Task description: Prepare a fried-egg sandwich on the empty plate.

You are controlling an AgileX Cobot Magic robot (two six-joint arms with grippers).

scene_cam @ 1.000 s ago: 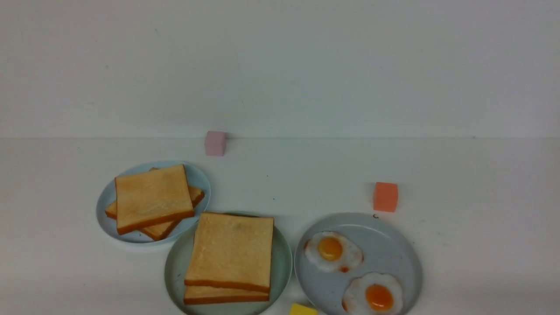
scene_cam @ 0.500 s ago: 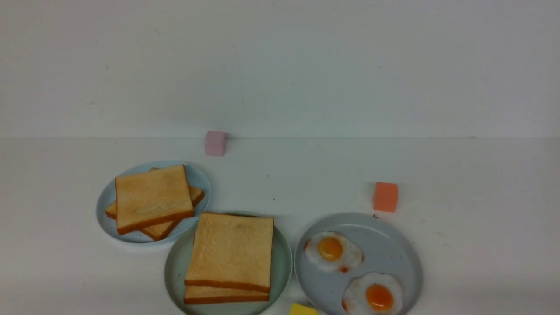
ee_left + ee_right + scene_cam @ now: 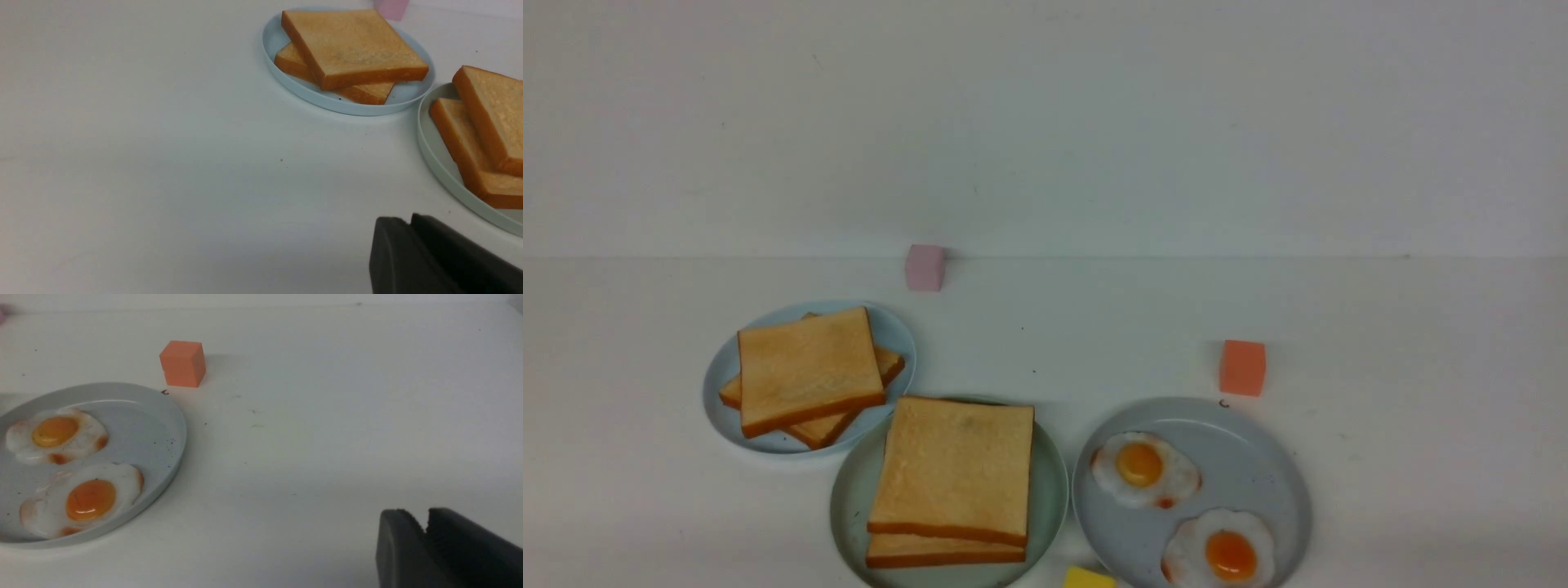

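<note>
My left gripper (image 3: 410, 222): pads together, empty. My right gripper (image 3: 427, 520): slightly open. Sandwich (image 3: 952, 465) sits on mint plate (image 3: 849, 498), roughly 2 o'clock from left gripper, likely the nearer. Egg inside unseen.

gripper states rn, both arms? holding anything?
Left gripper: shut, holding nothing, above bare table.
Right gripper: jaws nearly together, holding nothing; slightly open.

Both arms are out of the front view, while each wrist view shows its own dark gripper, left gripper (image 3: 410, 222) and right gripper (image 3: 427, 518), the left closed, the right slightly open, both empty.
</note>
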